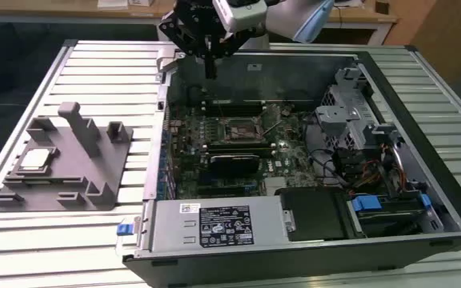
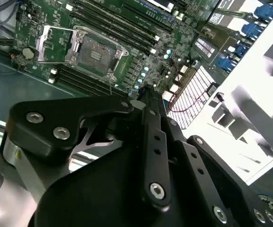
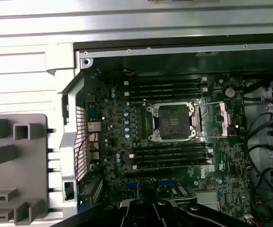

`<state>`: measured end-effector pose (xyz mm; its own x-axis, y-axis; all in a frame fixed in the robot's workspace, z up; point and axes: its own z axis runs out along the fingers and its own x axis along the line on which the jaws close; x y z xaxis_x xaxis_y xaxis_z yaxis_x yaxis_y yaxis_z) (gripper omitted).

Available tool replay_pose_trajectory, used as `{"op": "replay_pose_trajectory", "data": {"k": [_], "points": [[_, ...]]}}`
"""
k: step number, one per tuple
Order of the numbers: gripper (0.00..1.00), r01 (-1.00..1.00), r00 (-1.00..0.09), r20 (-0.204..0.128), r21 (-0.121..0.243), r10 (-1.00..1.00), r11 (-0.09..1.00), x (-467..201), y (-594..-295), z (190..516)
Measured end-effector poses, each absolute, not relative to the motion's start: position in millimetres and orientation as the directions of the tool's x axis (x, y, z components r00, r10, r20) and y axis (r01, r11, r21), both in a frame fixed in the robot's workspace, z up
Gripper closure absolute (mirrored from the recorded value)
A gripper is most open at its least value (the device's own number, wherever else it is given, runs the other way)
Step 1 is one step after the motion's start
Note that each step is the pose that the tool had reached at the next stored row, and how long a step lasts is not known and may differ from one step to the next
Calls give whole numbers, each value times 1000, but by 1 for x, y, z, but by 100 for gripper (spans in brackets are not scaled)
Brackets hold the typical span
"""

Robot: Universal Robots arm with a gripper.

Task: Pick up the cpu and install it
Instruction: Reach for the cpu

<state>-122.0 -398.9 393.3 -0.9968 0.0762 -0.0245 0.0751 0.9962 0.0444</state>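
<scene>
While above the case (image 1: 311, 65), pincer (image 1: 210, 73) well apart from cpu (image 1: 36, 158).

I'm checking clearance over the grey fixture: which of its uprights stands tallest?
The slim central post, towering over the stubby blocks; the cpu lies on the fixture to the exterior view's left of it.

Exterior view: even room light, soft shadows. Slatted counter (image 1: 62, 258) bright, computer case (image 1: 295, 72) interior dim, walls shading motherboard (image 1: 290, 153). Second wrist view: fixture (image 2: 257, 111) blown out white, black tool (image 2: 143, 92) dark, faint sheen. First wrist view: counter slats glaring.
</scene>
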Motion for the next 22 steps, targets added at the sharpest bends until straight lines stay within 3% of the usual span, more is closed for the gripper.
{"op": "replay_pose_trajectory", "data": {"k": [22], "points": [[89,75,-997,-24,44,76,996,-135,-399,393]]}}
